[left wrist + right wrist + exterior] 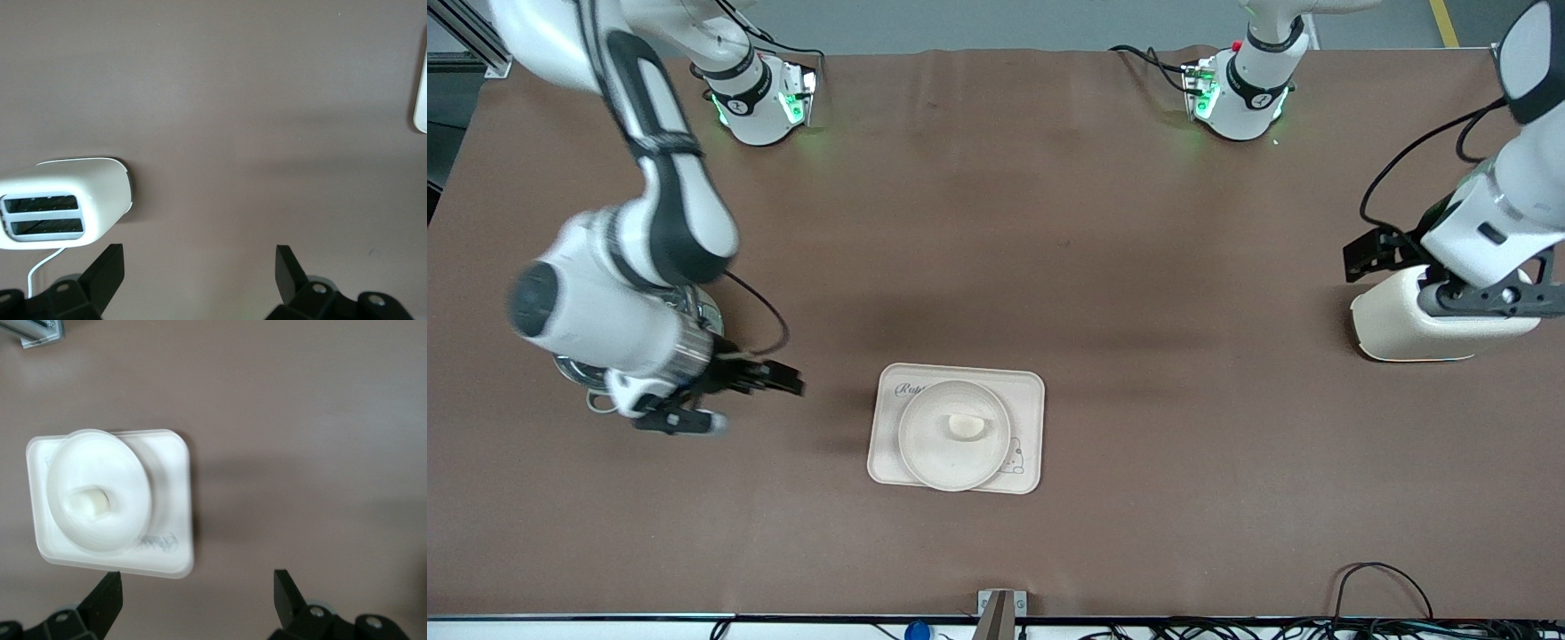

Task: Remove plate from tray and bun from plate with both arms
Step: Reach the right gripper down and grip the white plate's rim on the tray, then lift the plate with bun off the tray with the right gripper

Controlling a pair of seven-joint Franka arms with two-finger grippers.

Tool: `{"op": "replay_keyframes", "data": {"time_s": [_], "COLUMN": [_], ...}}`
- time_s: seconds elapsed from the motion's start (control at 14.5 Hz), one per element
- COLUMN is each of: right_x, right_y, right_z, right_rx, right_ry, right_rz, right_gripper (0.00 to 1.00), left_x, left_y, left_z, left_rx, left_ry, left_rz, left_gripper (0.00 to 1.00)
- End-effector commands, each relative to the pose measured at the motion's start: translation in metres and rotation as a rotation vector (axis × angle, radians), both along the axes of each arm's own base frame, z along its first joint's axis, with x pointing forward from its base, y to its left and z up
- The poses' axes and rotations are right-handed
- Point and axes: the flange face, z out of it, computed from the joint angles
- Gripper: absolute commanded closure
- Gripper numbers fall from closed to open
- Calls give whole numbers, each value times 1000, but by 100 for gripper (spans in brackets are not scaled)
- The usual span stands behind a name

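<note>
Jaws stand wide and empty on both grippers: the right gripper (729,396) hangs over bare table toward its arm's end, the left gripper (1383,253) above a white toaster (1423,324). Between them, the bun (967,425) lies in the plate (925,444), which sits on the tray (885,462).

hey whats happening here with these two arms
Nothing is held yet. The bun sits on the plate, which rests on the tray. The right gripper hangs open beside the tray, toward the right arm's end. The left gripper hangs open beside the white toaster.
</note>
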Motion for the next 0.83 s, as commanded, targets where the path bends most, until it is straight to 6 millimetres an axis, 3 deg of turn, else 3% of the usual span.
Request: {"op": "replay_keyframes", "data": {"time_s": [0.0, 0.14, 0.28, 0.48, 0.62, 0.76], "right_x": [23, 27, 25, 17, 11, 9], "right_y": [62, 93, 104, 123, 133, 137], "right_z": [-59, -96, -126, -157, -170, -171], "right_rx": [44, 47, 34, 18, 12, 11], "right_ry": [-39, -68, -117, -159, -159, -158], "right_rz": [-81, -107, -105, -86, -76, -70], "right_gripper": [0, 0, 2, 15, 35, 60], "left_x": [8, 9, 9, 4, 1, 2], "left_y": [-15, -23, -27, -47, -59, -59], "left_z": [1, 0, 1, -1, 0, 0], "left_rx": [-21, -44, -57, -65, -67, -63], "left_ry": [-15, -21, -27, -15, -17, -20], "left_rz": [-30, -50, -52, -106, -108, -108], "left_gripper": [0, 0, 0, 0, 0, 0]}}
